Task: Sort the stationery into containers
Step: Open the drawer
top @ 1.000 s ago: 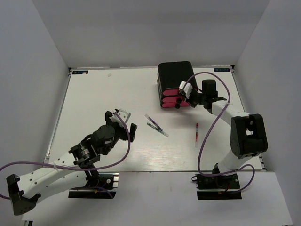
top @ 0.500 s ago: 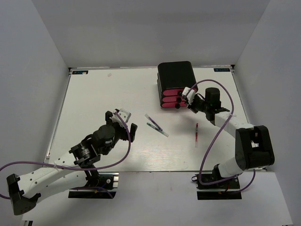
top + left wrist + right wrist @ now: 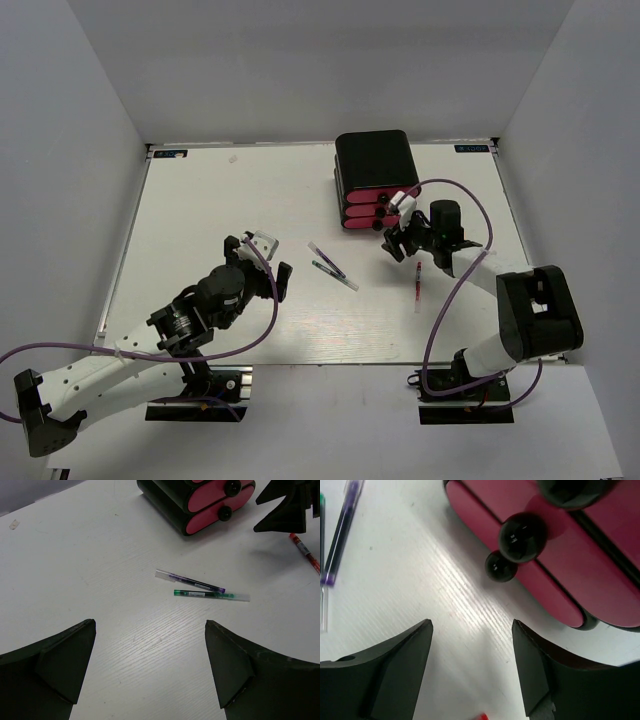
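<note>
Backing away from the closed pink drawers (image 3: 365, 212), the right gripper (image 3: 398, 240), jaws apart and empty, now hangs near the red pen (image 3: 417, 280). The purple pen (image 3: 190, 581) and green pen (image 3: 211, 595) await sorting mid-table, and the left gripper (image 3: 150, 645) is likewise spread.

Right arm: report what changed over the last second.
The right arm drew back from the pink drawers toward the near edge, jaws open now, nothing taken or released. The drawers look unmoved; the purple pen, green pen, red pen and left arm stayed put.
</note>
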Motion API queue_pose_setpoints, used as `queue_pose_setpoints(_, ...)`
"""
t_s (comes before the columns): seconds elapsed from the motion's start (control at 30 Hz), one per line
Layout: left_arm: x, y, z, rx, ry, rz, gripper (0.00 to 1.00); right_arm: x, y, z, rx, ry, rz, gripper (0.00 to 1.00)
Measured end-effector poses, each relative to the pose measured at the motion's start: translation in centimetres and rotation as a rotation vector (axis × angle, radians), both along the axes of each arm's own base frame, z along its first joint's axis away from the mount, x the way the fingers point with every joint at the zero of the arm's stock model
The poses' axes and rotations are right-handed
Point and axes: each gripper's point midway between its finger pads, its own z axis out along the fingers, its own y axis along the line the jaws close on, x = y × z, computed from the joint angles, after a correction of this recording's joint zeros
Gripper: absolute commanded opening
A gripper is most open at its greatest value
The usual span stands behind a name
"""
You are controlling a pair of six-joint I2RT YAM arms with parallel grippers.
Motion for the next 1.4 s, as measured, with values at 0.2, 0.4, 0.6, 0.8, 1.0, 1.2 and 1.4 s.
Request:
queue_pose_setpoints(0.2,0.0,0.0,0.0,0.0,0.001,-0.003,1.0,1.7,0.8,0.4,0.102,0.092,-0.155,0.64)
queue_pose_setpoints(0.4,0.0,-0.1,-0.1,0.001,0.002,-0.003,1.0,2.3,1.9,-0.3,0.251,0.255,-0.299,0.62)
queue_pose_setpoints(0.6,0.0,-0.2,-0.3,0.01,0.008,-0.005,1.0,1.5,2.7,-0.5,0.442,0.353,-0.405,0.61)
queue_pose_setpoints(0.8,0.0,-0.2,-0.4,0.011,0.008,-0.005,1.0,1.7,3.0,-0.9,0.566,0.42,-0.493,0.61)
queue_pose_setpoints(1.0,0.1,-0.3,-0.8,0.026,0.017,-0.005,1.0,1.4,2.4,-1.8,0.65,0.44,-0.586,0.56)
queue_pose_setpoints(1.2,0.2,-0.4,-0.9,0.031,0.02,-0.004,1.0,2.3,2.2,-2.6,0.704,0.451,-0.649,0.56)
queue_pose_setpoints(1.4,0.3,-0.5,-1.3,0.047,0.024,-0.006,1.0,2.7,2.2,-4.0,0.738,0.492,-0.69,0.56)
